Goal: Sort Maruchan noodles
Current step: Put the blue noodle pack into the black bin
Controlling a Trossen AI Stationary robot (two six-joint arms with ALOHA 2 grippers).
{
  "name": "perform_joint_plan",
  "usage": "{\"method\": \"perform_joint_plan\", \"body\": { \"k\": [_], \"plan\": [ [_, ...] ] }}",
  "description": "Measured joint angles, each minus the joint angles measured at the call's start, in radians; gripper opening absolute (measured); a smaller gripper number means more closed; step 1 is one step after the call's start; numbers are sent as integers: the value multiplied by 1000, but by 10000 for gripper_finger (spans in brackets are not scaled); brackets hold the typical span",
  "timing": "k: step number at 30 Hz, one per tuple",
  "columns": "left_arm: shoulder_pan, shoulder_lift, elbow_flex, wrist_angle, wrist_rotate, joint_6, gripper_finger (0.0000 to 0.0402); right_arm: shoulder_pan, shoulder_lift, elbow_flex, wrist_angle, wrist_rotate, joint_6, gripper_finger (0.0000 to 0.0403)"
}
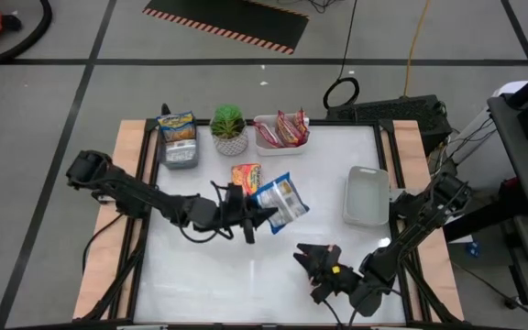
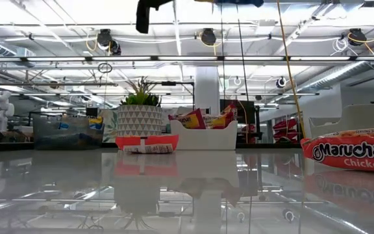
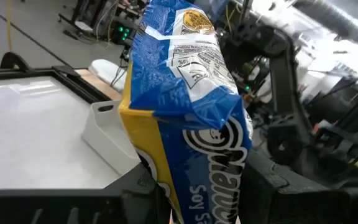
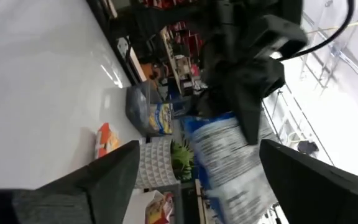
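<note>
High view: the left claw [image 1: 262, 217] grips a blue-and-yellow plastic Maruchan ramen packet [image 1: 280, 200] above the middle of the white desk [image 1: 191, 275], its long axis slanting from the claw toward the far right. The right claw [image 1: 316, 263] spreads wide near the front edge, empty.

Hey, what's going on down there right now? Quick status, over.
Left gripper jaws shut on the blue noodle packet, held above mid-table. Right gripper jaws open, empty, near front edge. Orange packet lies on table beside it; nothing in the way.
</note>
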Motion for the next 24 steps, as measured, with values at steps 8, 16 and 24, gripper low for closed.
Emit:
{"method": "perform_joint_plan", "body": {
  "k": [8, 16, 24],
  "plan": [
    [-15, -12, 0, -2, 1, -103, 133, -44, 8, 0, -2, 25, -98, 327],
    [-42, -10, 0, -2, 5, -174, 133, -104, 8, 0, -3, 20, -160, 313],
    [-53, -9, 0, -45, 8, -249, 133, -144, 8, 0, 3, -40, -283, 312]
  ]
}}
